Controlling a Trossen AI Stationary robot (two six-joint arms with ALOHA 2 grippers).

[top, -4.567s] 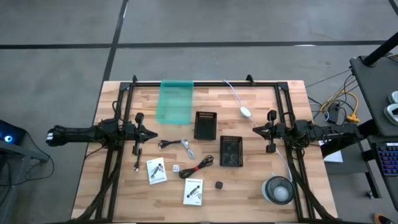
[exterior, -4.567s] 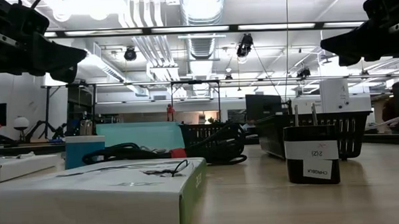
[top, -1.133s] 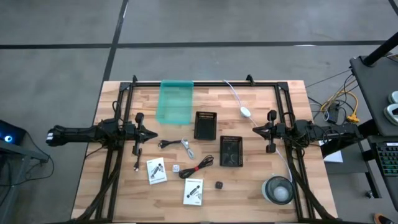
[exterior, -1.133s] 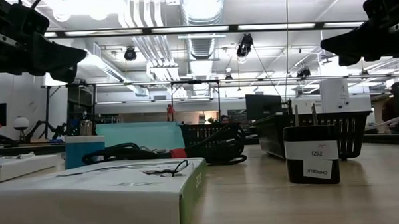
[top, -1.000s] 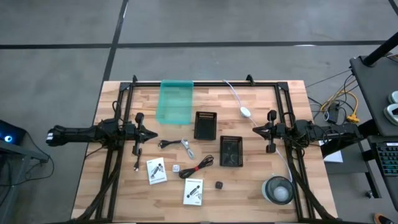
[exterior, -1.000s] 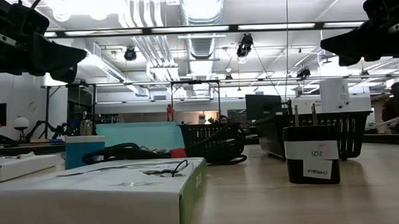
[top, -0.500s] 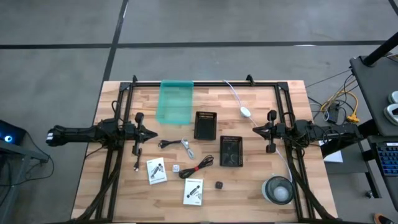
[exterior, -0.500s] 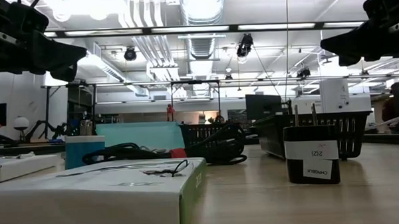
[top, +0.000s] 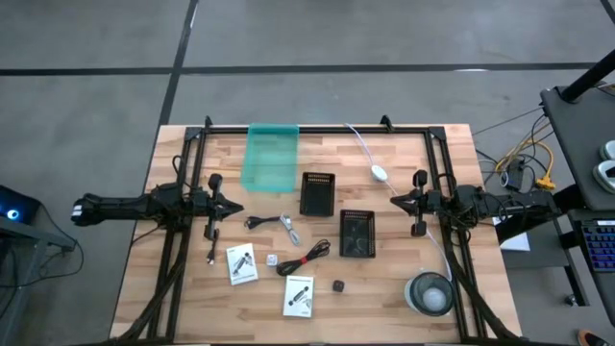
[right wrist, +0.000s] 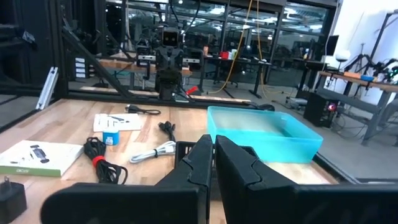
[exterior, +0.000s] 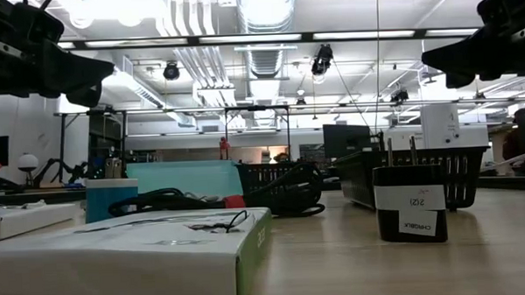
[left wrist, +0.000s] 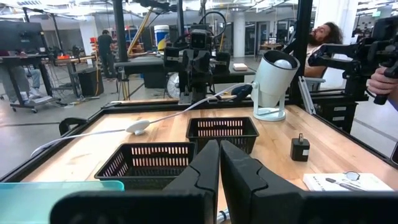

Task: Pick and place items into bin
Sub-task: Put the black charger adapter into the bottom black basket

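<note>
The items lie on the near half of the wooden table: a black cable point(top: 257, 223), a pale cable point(top: 288, 229), a red-black coiled cable point(top: 306, 258), two white packets point(top: 241, 263) point(top: 299, 296), a white cube point(top: 272, 259), a black cube point(top: 338, 285) and a short black cable point(top: 212, 253). Two black mesh bins point(top: 318, 193) point(top: 357, 234) and a teal bin point(top: 271, 157) stand farther back. My left gripper point(top: 231, 205) point(left wrist: 219, 144) hovers shut over the table's left side. My right gripper point(top: 392, 201) point(right wrist: 213, 140) hovers shut over the right side. Both are well above the items.
A white oval on a white cord point(top: 379, 172) lies near the far right. A round white lamp point(top: 429, 293) stands at the near right corner. A black frame point(top: 317, 129) rims the table. In the left wrist view, people point(left wrist: 317, 34) show beyond the table.
</note>
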